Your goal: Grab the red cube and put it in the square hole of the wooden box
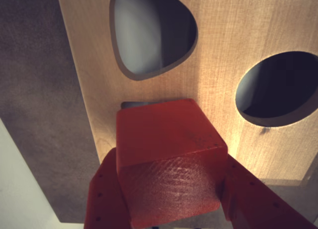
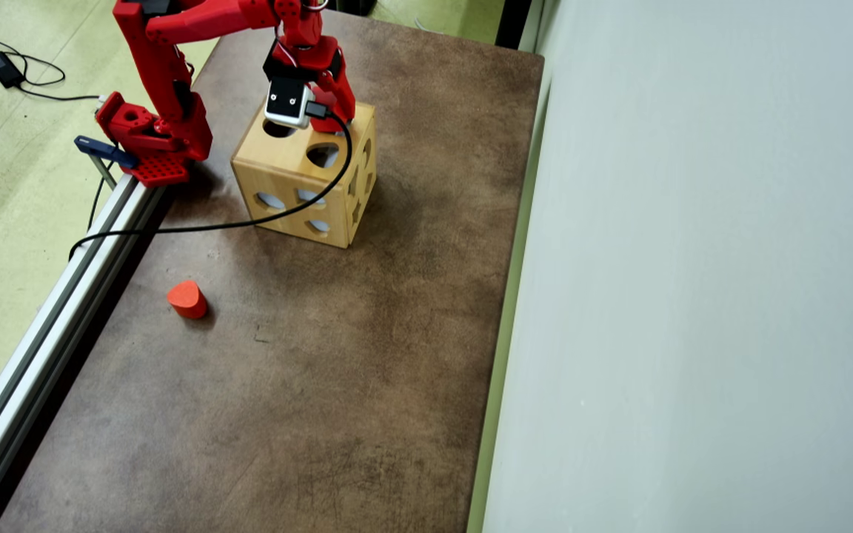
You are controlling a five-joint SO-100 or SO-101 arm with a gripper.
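Red cube (image 1: pixel 166 159) clamped in claw (image 1: pixel 169 189), arm bent down over wooden box (image 2: pixel 286 166) top.

The red arm (image 2: pixel 175 44) reaches over the wooden box (image 2: pixel 300 181) on the brown table (image 2: pixel 367 355).

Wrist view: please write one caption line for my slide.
Gripper holds the red cube just above the wooden box, covering most of the square hole.

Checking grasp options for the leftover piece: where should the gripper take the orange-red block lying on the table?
Come from above and close on the block's opposite side walls. It stands alone on the brown table with its flat teardrop face up, and open space all round.
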